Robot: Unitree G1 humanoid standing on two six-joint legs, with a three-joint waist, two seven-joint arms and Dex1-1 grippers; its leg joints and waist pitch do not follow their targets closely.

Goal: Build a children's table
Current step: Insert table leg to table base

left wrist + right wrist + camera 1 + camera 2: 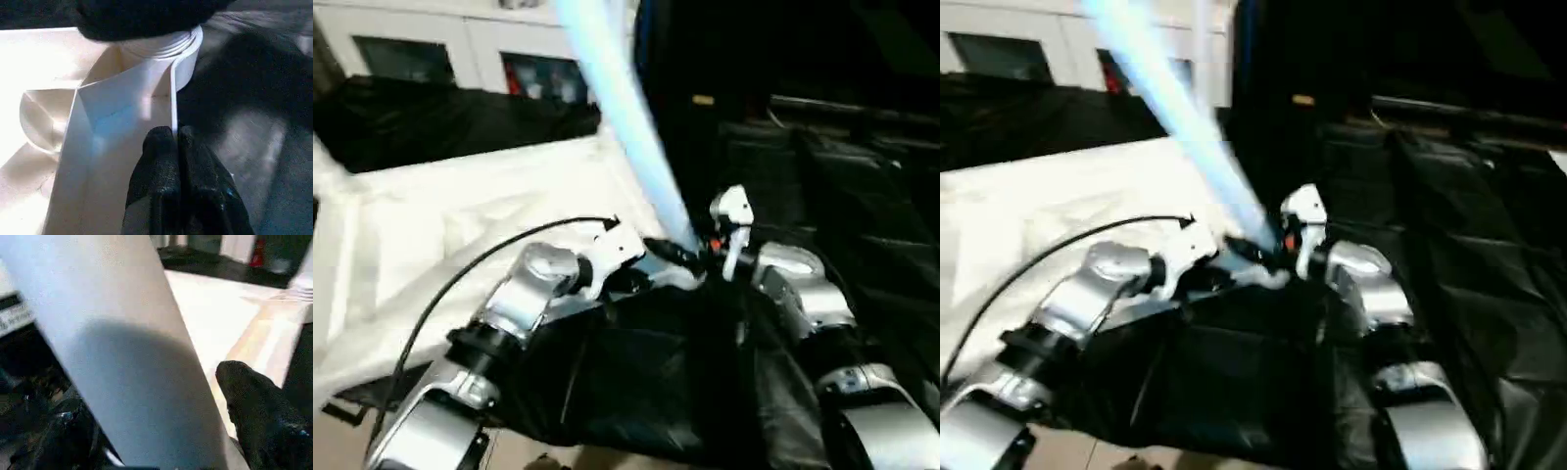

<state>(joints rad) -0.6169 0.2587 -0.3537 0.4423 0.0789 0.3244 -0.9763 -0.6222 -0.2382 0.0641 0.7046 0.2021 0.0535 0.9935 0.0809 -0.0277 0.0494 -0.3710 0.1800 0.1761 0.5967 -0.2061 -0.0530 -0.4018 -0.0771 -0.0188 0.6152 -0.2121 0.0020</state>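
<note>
The white table top (460, 215) lies upside down on the left, ribbed underside facing up. A long white leg (626, 108) rises tilted from its near right corner, leaning up and to the left. In the left wrist view, my left gripper (174, 139) is shut on the thin rim wall (172, 88) just below the round corner socket (161, 46). My right gripper (700, 250) holds the leg low down. In the right wrist view the leg (127, 357) runs past one black finger (259, 406).
Black sheeting (636, 382) covers the surface under my arms. More black sheeting lies to the right. A white cabinet with glass doors (460, 54) lines the back wall. A black cable (460, 274) arcs over my left forearm.
</note>
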